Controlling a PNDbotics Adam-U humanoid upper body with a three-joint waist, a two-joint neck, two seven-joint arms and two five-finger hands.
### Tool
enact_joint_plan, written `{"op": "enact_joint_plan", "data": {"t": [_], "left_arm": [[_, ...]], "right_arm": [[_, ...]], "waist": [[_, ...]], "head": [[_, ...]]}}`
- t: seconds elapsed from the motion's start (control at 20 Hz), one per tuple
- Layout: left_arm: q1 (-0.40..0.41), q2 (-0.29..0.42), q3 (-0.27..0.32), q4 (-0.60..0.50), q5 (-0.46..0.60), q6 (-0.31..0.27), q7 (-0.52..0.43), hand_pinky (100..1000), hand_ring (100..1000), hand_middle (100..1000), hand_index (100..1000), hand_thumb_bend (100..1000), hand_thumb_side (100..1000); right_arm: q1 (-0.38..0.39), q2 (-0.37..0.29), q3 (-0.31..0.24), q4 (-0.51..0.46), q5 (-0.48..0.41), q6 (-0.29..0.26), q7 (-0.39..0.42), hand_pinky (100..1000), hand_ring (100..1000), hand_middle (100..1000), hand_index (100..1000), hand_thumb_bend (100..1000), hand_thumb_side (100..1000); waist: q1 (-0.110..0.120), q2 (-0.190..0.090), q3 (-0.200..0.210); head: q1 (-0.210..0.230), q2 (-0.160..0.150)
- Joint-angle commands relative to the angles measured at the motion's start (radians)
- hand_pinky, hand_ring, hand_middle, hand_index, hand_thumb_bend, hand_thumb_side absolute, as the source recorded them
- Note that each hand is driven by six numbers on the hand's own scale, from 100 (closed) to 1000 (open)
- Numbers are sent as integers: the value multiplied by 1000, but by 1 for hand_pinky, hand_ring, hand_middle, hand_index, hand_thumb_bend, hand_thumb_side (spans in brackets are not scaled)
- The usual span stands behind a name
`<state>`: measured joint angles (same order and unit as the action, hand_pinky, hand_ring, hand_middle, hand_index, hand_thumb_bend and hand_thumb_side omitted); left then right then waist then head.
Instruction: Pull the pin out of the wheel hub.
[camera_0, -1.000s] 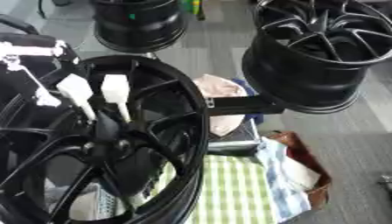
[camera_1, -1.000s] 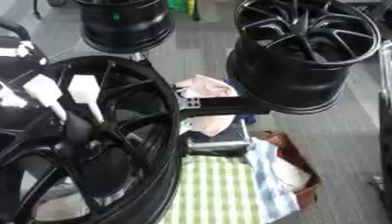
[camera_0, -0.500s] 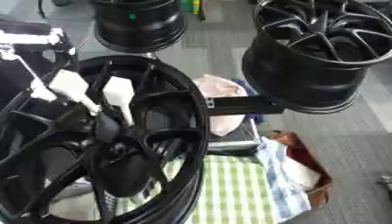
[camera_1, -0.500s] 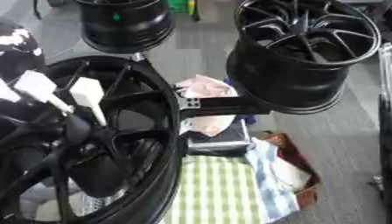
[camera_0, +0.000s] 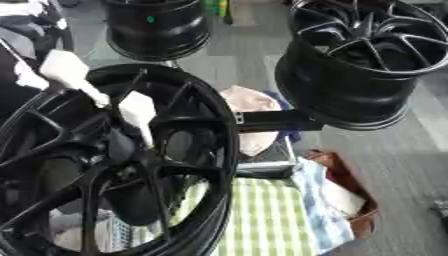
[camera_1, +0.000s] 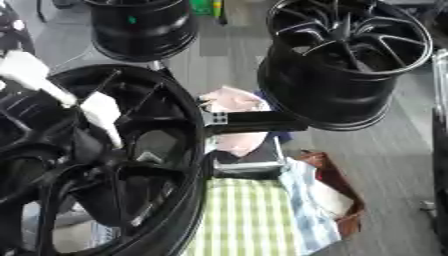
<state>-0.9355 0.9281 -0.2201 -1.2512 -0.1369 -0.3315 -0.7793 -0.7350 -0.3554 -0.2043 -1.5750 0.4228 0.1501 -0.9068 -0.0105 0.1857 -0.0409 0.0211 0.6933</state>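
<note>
wheel hub (camera_0: 114, 165) spokes under left hand (camera_0: 61, 70); fingers' state unclear, blurred.

Obscured and cropped items

Near wheel (camera_0: 175, 150) cut off left and below; white pieces (camera_0: 137, 111) over its spokes blurred, unidentifiable; far wheel (camera_1: 350, 65) cropped at top.

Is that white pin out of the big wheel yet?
Cannot tell. The pin lies over the wheel near its hub; its lower end is lost in the spokes.
</note>
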Motion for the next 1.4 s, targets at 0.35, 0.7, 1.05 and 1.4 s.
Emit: {"op": "enact_joint_plan", "data": {"t": [0.35,0.7,1.05,1.4], "left_arm": [[-25,132,213,131,-16,77,98,579,424,237,397,484,100],[2,177,393,320,-131,193,215,575,437,244,412,452,100],[-22,161,379,352,-249,311,332,831,774,661,810,472,100],[-20,122,290,322,-361,330,444,928,914,828,930,100,759]], "right_arm": [[-6,-31,-17,-20,1,3,0,734,777,689,804,100,687],[-5,-30,-20,-24,1,4,0,733,777,688,804,100,690],[-7,-28,-17,-23,3,5,0,734,777,688,803,100,683],[-8,-23,-12,-23,0,2,0,733,776,687,803,100,690]], "waist": [[1,-23,17],[2,-19,14],[0,-20,10],[0,-21,7]], "head": [[-31,1],[-37,-5],[-37,-2],[-26,1]]}}
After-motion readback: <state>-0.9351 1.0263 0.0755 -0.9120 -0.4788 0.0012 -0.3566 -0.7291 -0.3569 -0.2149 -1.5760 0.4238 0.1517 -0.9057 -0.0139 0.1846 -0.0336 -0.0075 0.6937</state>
